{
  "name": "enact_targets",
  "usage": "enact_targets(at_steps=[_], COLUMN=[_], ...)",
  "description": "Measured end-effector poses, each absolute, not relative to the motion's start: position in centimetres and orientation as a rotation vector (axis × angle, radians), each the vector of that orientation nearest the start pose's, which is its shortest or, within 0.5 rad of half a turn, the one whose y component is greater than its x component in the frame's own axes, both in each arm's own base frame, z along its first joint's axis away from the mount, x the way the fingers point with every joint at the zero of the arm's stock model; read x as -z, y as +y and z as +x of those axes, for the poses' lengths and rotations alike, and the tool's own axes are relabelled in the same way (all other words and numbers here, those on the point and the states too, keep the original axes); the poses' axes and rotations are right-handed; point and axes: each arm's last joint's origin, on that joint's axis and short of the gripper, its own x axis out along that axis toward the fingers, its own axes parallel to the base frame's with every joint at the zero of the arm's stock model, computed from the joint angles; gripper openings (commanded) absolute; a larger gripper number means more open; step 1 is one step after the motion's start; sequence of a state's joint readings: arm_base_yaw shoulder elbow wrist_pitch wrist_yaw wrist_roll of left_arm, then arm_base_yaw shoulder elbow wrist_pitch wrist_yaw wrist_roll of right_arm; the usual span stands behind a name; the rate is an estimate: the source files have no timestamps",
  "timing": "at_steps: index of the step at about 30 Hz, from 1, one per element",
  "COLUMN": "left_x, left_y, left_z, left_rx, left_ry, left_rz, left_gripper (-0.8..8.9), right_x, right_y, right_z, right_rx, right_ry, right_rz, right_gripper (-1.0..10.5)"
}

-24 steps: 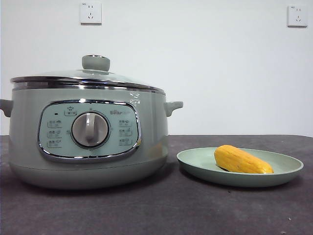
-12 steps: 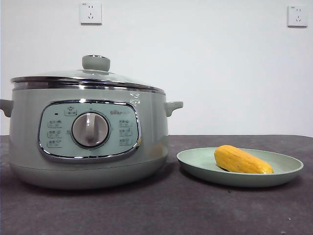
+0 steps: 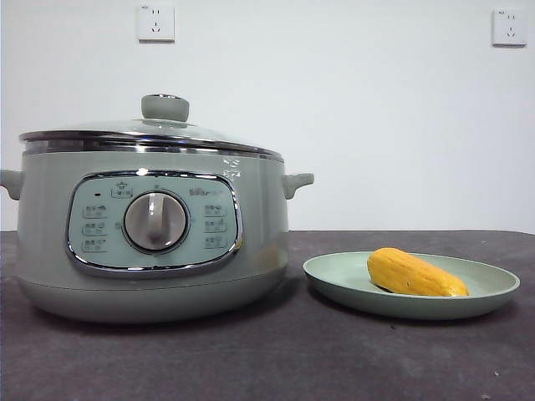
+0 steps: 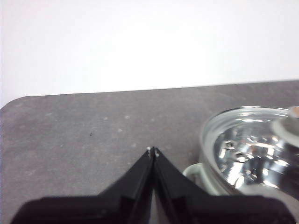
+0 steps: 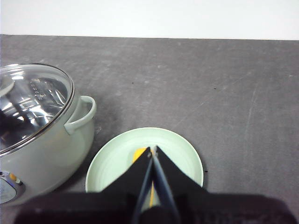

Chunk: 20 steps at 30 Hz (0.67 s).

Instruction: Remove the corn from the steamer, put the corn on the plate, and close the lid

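Observation:
The sage-green steamer stands at the left with its glass lid seated on top, knob up. The corn lies on the pale green plate at the right. My left gripper is shut and empty, high above the table beside the steamer, whose lid shows near it. My right gripper is shut and empty, high above the plate; its jaws hide most of the corn. The steamer and lid show in that view too. Neither arm shows in the front view.
The dark grey table runs to a white wall with two sockets. The steamer's side handle sticks out toward the plate.

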<state>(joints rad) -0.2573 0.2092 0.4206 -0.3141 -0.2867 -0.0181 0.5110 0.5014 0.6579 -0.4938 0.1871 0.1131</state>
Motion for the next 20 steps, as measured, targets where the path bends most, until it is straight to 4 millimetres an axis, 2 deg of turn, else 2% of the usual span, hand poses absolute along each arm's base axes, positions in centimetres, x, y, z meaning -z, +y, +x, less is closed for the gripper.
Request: enact_targets(at_steps=[3, 7, 16, 20], left_x=[-23.2, -20.5, -17.1, -16.2], left_y=[-1.0, -0.6, -0.2, -0.2], left_z=[9.0, 9.4, 9.4, 9.5], left_rx=[-0.017, -0.006, -0.033, -0.034], left_ry=[0.053, 0.063, 0.113, 0.132], left_rz=[-0.01, -0.014, -0.019, -0.018], left_gripper=[-0.03, -0.03, -0.03, -0.03], right_x=[-29.6, -29.4, -29.3, -29.2], right_y=[5.0, 5.0, 4.9, 4.9], right_z=[10.0, 10.0, 9.9, 9.9], right_rx=[-0.302, -0.301, -0.299, -0.299], right_ry=[0.337, 0.354, 0.372, 0.374], right_rz=[-0.005, -0.011, -0.018, -0.019], right_gripper=[0.0, 0.0, 0.0, 0.0])
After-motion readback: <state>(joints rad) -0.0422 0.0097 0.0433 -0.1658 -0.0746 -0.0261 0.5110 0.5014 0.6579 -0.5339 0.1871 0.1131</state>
